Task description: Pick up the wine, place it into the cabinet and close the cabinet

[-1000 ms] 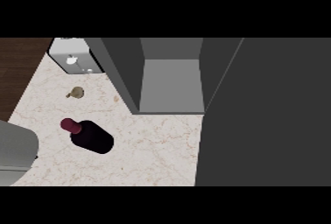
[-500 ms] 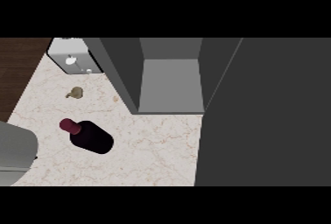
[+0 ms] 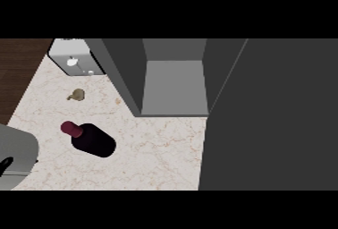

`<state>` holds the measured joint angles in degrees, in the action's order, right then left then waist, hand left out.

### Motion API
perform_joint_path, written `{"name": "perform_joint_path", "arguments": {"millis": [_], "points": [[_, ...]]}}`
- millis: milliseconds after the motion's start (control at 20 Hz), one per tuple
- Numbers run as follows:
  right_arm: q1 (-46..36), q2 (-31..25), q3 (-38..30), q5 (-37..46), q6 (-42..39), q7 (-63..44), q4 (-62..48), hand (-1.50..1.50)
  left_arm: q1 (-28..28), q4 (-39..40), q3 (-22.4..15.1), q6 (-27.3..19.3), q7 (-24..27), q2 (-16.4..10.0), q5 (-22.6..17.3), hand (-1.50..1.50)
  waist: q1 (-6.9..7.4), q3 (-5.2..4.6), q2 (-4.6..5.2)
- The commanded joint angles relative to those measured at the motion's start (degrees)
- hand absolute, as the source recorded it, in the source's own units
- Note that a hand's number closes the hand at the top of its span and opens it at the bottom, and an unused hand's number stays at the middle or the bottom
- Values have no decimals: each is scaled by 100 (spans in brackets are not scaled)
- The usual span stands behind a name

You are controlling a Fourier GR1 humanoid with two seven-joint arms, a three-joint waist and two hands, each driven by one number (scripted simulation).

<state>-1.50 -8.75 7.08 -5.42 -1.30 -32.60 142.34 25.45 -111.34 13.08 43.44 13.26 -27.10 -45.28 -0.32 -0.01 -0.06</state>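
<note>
The wine bottle (image 3: 90, 139) is dark with a maroon cap and stands on the marble counter (image 3: 152, 156), left of centre. The cabinet (image 3: 174, 85) is open at the back, and its grey inside holds nothing. Its dark door (image 3: 271, 116) swings out and fills the right side of the view. My left forearm (image 3: 16, 150) comes in at the lower left edge, left of the bottle and apart from it. Only a black sliver of the left hand (image 3: 5, 164) shows. My right hand is out of view.
A small olive-brown object (image 3: 77, 95) lies on the counter behind the bottle. A light grey box-like fixture (image 3: 74, 57) sits at the back left corner. Dark wood (image 3: 20, 67) lies beyond the counter's left edge.
</note>
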Motion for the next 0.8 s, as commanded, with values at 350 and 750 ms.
{"name": "perform_joint_path", "arguments": {"millis": [350,750], "points": [[216,264,390,41,148,-477,865,-150,-1078,1759,229,535,448,550,1070,-150,1,-4,-6],[281,40,-210,-554,-145,-585,1036,-150,-1735,2170,120,154,472,931,1705,-150,-15,2,-5]]}}
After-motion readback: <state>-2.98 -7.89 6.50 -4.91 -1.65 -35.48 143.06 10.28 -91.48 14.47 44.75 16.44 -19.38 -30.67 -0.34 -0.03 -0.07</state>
